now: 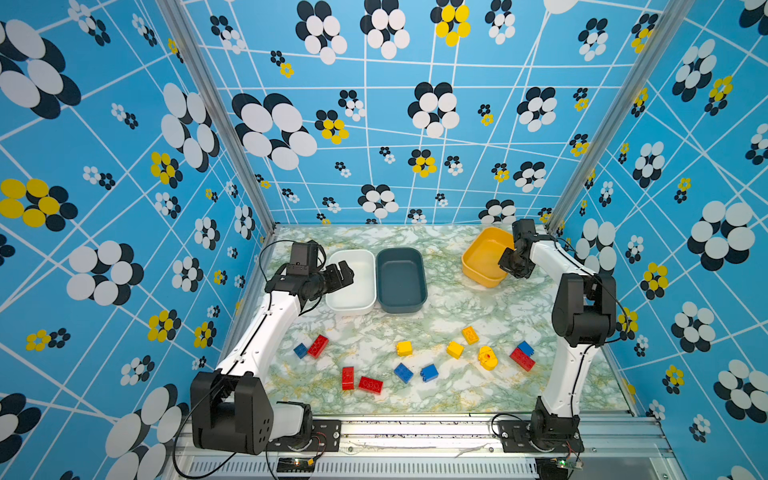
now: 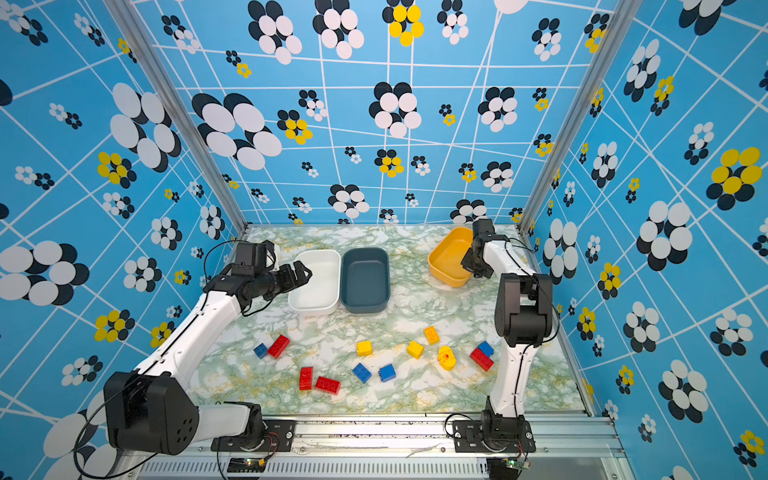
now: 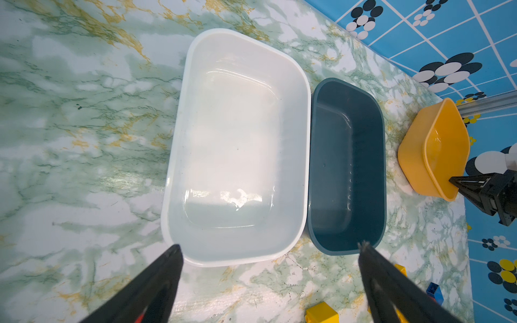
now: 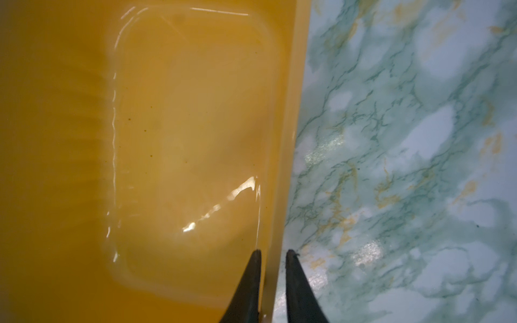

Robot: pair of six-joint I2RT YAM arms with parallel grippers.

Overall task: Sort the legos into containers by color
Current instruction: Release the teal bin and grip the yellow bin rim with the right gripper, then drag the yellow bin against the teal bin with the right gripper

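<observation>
The yellow-orange container [image 1: 484, 257] stands tilted at the back right. My right gripper [image 1: 512, 266] is closing on its right side wall [image 4: 282, 167], one finger inside and one outside [image 4: 273, 251]. The white container [image 1: 357, 286] and the dark teal one [image 1: 401, 282] sit side by side at the back left, both empty. My left gripper [image 1: 345, 272] hovers open over the white container's near-left corner [image 3: 270, 249], holding nothing. Red [image 1: 318, 345], blue [image 1: 403, 372] and yellow legos [image 1: 404, 348] lie scattered across the front, with a rounded yellow piece [image 1: 487, 358].
A red and blue brick pair [image 1: 522, 359] lies close to the right arm's lower link. Patterned walls enclose the marbled table [image 1: 457, 303] on three sides. A metal rail [image 1: 415, 432] runs along the front edge.
</observation>
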